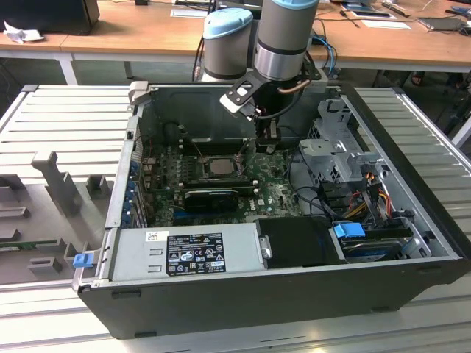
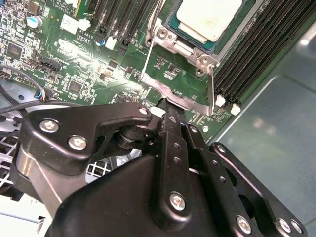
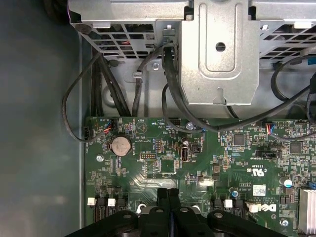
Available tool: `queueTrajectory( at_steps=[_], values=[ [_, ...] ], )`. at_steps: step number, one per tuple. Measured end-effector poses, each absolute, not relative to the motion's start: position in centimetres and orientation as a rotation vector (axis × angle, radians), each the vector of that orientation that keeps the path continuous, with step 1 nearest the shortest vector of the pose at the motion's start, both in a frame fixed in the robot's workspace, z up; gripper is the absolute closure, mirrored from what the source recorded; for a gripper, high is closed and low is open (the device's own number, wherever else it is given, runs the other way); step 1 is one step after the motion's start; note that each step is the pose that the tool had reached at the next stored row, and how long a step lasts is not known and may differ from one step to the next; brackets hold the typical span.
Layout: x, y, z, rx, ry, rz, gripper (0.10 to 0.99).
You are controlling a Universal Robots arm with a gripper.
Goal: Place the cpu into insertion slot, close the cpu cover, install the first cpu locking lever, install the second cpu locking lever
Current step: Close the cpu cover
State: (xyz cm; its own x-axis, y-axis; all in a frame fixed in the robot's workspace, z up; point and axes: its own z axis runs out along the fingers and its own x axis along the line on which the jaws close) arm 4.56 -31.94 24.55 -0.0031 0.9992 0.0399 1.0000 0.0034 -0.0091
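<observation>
Nearest in the exterior view, the open black metal computer case (image 1: 257,294) lies on the ribbed grey tabletop (image 1: 66,118). A grey box-shaped power supply (image 1: 188,250) runs along its front wall. Behind that, a finned metal heatsink lies on the green circuit board (image 1: 276,193).

Just past the heatsink, the cpu (image 1: 218,166), a small flat square chip with a pale silver-beige top, sits inside the insertion slot (image 2: 190,39), a square socket with a dark rim. In the second wrist view the chip (image 2: 210,17) lies flat and level there. The cpu cover (image 2: 185,100), a thin silver metal frame with a square cut-out, is swung open beside the socket, and green board shows through its middle.

The black pincer (image 2: 168,104) reaches down from the grey arm (image 1: 283,37), its fingers drawn together with no gap in both wrist views (image 3: 168,193). Its tips touch the cover's free edge; I cannot tell whether they nip the metal. Beyond it stands a perforated grey metal drive cage (image 3: 219,64).
</observation>
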Motion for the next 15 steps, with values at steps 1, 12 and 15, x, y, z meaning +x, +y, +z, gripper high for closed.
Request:
queueTrajectory(
  at_steps=[1, 12, 15],
  values=[
    [4.56, -31.94, 24.55, -2.193, -2.200, -0.034, 0.980],
    [4.28, -31.94, 24.55, -2.193, -2.200, -0.034, 0.980],
    [4.21, -31.94, 24.55, -2.193, -2.200, -0.034, 0.980]
  ],
)
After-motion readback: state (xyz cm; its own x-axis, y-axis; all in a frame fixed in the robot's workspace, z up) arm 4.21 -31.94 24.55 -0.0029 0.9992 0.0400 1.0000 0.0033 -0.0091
